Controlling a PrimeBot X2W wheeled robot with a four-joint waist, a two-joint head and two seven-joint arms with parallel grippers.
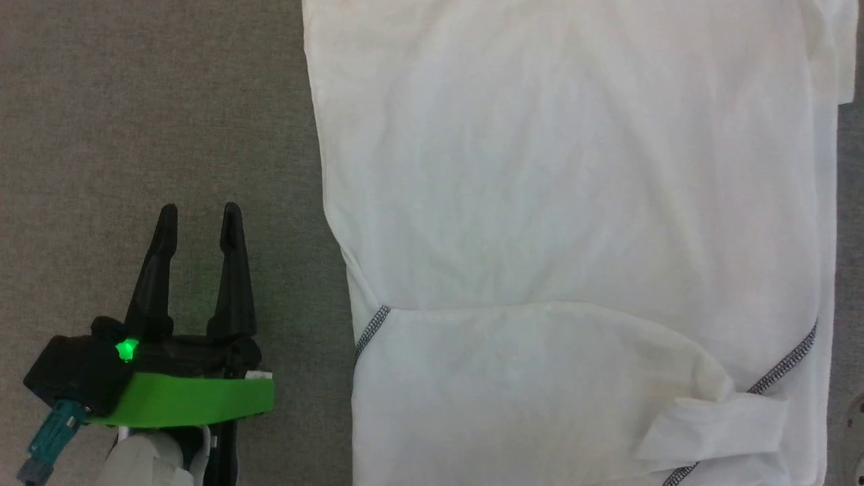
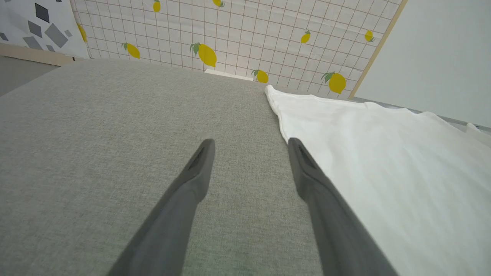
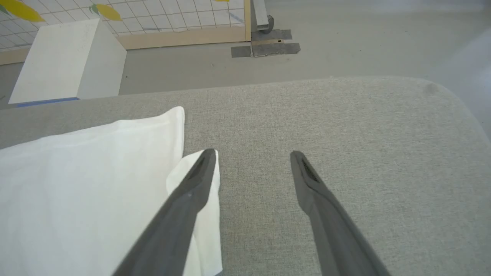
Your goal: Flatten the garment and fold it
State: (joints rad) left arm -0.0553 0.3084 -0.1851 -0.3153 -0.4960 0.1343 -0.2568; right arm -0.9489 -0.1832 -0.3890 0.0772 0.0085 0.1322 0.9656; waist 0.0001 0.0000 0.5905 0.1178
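Note:
The garment [image 1: 574, 202], a white T-shirt with grey zigzag seams, lies spread on the grey table [image 1: 135, 121], its near part folded over with a small flap at the lower right. My left gripper [image 1: 199, 223] hovers open over bare table to the garment's left, nothing between its fingers. In the left wrist view the left gripper [image 2: 250, 147] points along the garment's [image 2: 383, 161] left edge. In the right wrist view my right gripper [image 3: 251, 157] stands open above the table beside the garment's [image 3: 84, 180] right edge, its left finger over a loose white corner.
A rigid white box [image 3: 65, 61] stands on the floor beyond the table's far edge. A lemon-patterned grid panel [image 2: 238, 34] rises behind the table. The table's rounded corner [image 3: 433, 90] lies to the right of my right gripper, with grey floor past it.

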